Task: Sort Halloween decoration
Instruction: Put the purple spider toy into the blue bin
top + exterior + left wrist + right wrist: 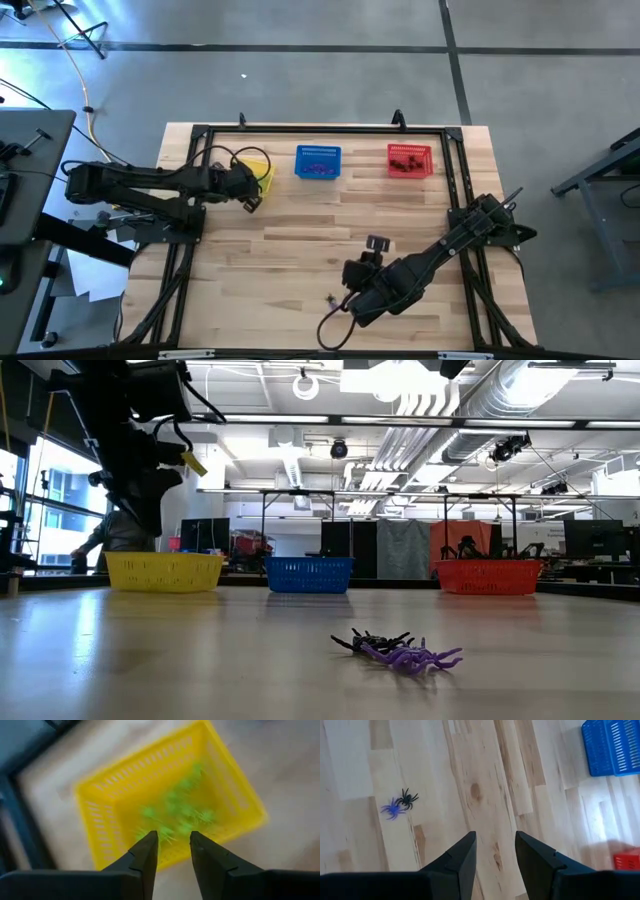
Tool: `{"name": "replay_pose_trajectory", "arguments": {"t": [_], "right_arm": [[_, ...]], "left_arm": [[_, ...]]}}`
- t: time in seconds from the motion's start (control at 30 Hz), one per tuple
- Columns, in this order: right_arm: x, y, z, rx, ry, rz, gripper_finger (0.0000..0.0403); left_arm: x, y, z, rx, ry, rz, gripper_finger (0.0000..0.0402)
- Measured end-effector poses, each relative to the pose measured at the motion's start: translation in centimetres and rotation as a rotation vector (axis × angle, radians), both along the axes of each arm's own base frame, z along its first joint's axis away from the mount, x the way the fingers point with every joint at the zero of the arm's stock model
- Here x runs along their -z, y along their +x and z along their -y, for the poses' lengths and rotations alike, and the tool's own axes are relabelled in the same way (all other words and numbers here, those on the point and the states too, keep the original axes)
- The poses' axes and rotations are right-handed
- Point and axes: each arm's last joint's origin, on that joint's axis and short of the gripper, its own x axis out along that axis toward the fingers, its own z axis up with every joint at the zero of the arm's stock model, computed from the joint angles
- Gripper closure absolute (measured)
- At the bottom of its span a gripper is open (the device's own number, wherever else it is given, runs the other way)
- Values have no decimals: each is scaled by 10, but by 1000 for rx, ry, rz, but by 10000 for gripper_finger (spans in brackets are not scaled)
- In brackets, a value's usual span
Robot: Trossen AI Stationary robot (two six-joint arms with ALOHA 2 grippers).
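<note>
My right gripper point(495, 851), parted and empty, is nearer the last loose purple spider point(392, 809) and black spider point(408, 797), touching on bare table ahead; left gripper point(174, 851), parted, empty, hangs over the yellow basket point(100, 802).

We hold our left claw point(172, 851) above the yellow basket point(115, 800), arm reaching in from the worktop's point(300, 250) left side, its fingers parted with nothing between them. Our right arm lies low along the near right of the worktop, well apart from that basket, its claw point(495, 851) open and empty.
</note>
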Motion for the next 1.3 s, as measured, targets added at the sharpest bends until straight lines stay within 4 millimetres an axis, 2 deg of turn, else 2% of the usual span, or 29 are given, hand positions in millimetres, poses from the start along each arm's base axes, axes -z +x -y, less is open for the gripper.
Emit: {"name": "replay_pose_trajectory", "arguments": {"t": [0.1, 0.2, 0.3, 0.43, 0.57, 0.67, 0.8, 1.0, 1.3], "right_arm": [[0, 0, -1, 33, 35, 0, 273], [1, -2, -5, 62, 106, -14, 273], [1, -8, -18, 56, 150, 5, 273], [5, -14, -36, 44, 202, 58, 273], [29, -15, -49, 26, 240, 110, 273], [55, -15, -54, 17, 266, 137, 273], [87, -9, -54, -30, 308, 209, 273], [122, 1, -42, -63, 396, 316, 273], [147, 5, -24, -46, 504, 348, 273]], "left_arm": [[1, 5, 6, 81, -154, 48, 294], [-2, 19, 23, 257, -364, 195, 298], [-14, 38, 49, 470, -473, 400, 302], [-34, 52, 88, 675, -499, 656, 306], [-44, 53, 128, 793, -507, 793, 307], [-43, 50, 155, 833, -506, 840, 307], [-39, 48, 181, 856, -491, 891, 307], [-34, 48, 199, 861, -509, 938, 307], [-34, 47, 202, 858, -510, 949, 307]]}}
